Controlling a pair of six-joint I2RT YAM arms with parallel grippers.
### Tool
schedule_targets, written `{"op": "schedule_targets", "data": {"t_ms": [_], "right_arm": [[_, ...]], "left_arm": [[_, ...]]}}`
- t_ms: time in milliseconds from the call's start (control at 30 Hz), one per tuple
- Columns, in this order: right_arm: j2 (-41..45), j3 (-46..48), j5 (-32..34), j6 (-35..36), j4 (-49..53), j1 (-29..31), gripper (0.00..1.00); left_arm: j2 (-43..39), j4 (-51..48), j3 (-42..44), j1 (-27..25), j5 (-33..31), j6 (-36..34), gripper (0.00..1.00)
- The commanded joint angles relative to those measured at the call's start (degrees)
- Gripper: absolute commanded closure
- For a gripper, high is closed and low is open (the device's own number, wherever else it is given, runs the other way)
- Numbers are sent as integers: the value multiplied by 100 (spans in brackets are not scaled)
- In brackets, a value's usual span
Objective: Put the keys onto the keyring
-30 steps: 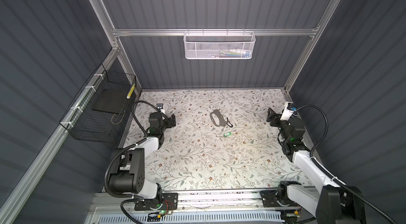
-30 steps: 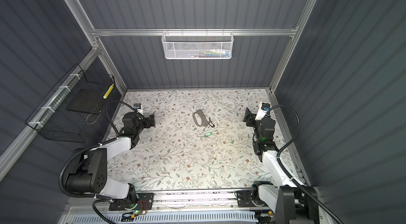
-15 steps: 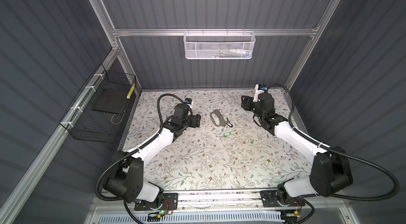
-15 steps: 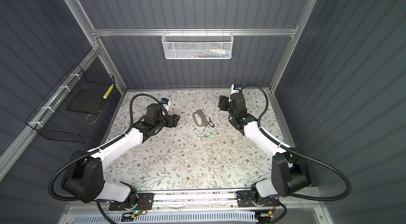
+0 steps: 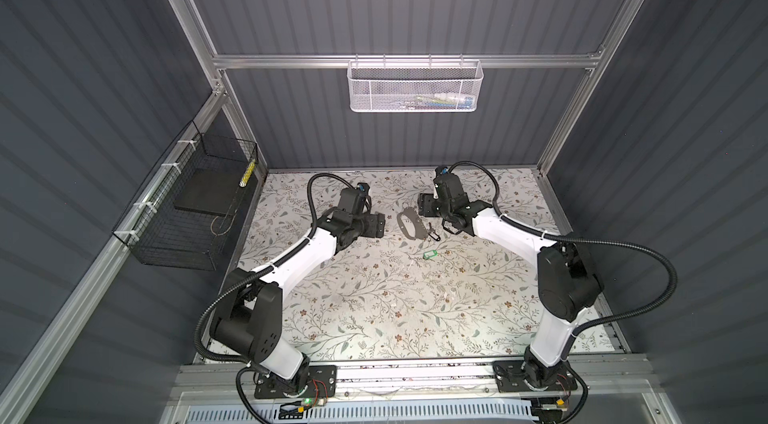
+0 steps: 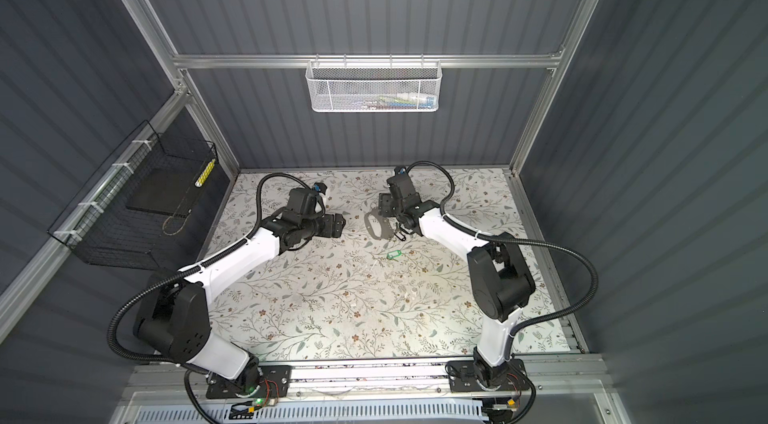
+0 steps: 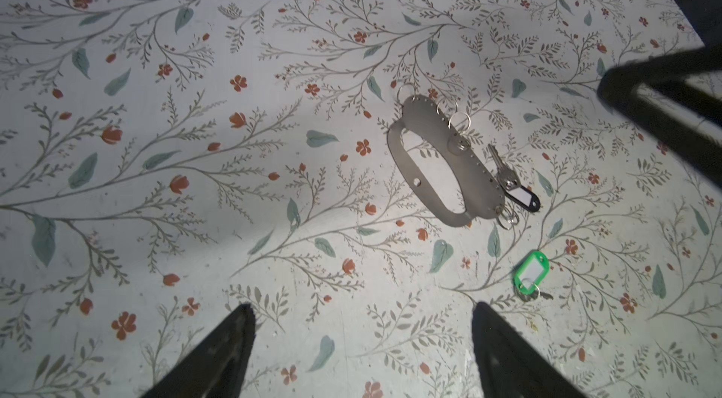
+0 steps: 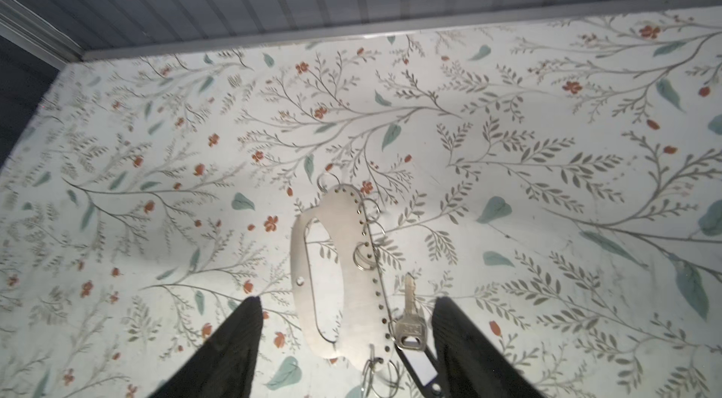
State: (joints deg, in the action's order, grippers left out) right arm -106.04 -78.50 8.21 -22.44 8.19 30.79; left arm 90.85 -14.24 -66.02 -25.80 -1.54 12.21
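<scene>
Plainly the approach is in hand: left gripper (image 7: 361, 310) and right gripper (image 8: 347, 302) hover open and empty, either side of a metal plate (image 7: 429, 165). A green-tagged key lies just nearer on the table (image 5: 374, 309); next, one gripper probably must pinch it.

1. The ring plate (image 7: 424, 119) lies on the counter (image 5: 374, 318), toward the back and about midway across.
2. A tagged key (image 7: 504, 171) lies just beside the plate's right edge, its tag toward the front.
3. A green-tagged key lies in front of the plate, slightly to the right, apart from both.
4. The left end effector (image 5: 379, 226) is left of the plate, and the right end effector (image 5: 424, 209) is close at its rear right.
5. A mesh basket (image 5: 415, 89) hangs on the back wall, and a wire basket (image 5: 187, 214) on the left wall.
</scene>
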Motion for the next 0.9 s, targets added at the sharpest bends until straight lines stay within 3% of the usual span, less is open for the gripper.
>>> {"op": "schedule_targets", "data": {"t_ms": [0,200,867], "right_arm": [[-259,-438,-150,197,531,-2,27],[-825,-1063,-362,332,1032,-3,23],[-1777,-1628,-838,125,1378,-3,16]], "left_arm": [[332,-171,-220,409,431,-236,12],[449,113,-44,691,942,-276,12],[737,133,-83,691,1200,202,10]]}}
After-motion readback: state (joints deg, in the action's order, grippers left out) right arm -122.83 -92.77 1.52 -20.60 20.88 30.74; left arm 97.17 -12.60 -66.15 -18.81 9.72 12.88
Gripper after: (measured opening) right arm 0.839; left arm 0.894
